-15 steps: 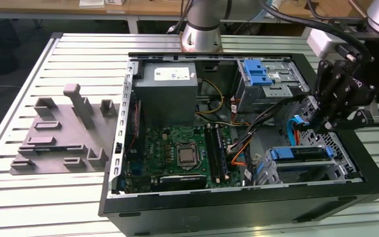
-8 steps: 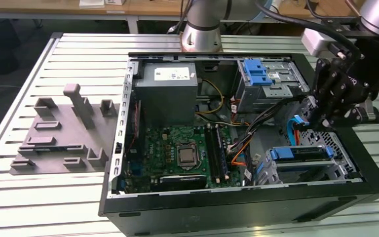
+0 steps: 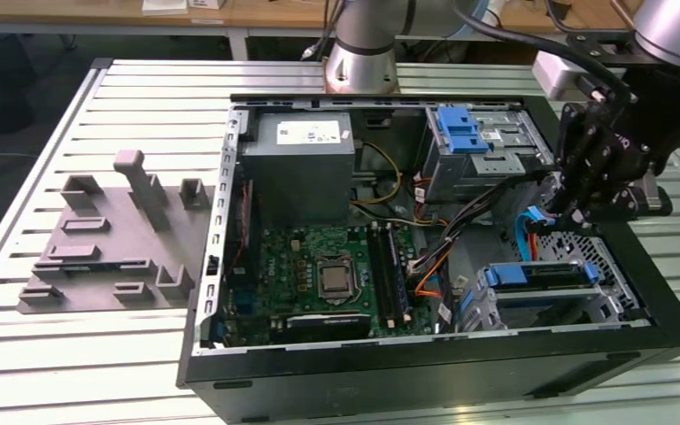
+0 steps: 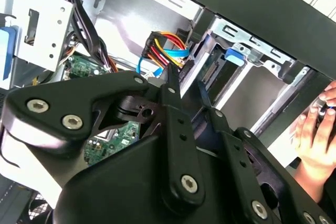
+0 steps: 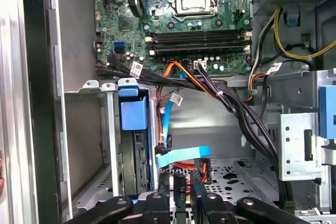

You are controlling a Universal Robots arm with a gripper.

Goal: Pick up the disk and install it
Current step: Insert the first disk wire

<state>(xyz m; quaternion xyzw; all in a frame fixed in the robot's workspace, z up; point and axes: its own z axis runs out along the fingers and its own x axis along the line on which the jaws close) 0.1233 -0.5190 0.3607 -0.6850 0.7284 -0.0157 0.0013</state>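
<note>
Overhead scene of an open computer case [image 3: 435, 372] lying on its side on a slatted metal table [image 3: 116, 354], side panel off so its insides face up and can be reached from above. My gripper [image 3: 576, 212] hangs roughly level with the case's upper rim at the exterior view's right, well above the perforated floor beside the drive cage [image 3: 606, 266]. It is partly open, but I cannot tell whether it has hold of anything; in the first wrist view the gripper [image 5: 181, 203] sits above black and orange cables [image 5: 220, 95]. The disk [image 3: 537, 276] appears to be slotted into that cage, standing on edge with its blue bracket tab facing outward, which I judge is how it slides along the cage rails; in the first wrist view the disk [image 5: 133, 116] is just beside my gripper. The green motherboard [image 3: 328, 274] lies well apart. In the second wrist view a person's hand [image 4: 315, 135] rests outside the case wall.
</note>
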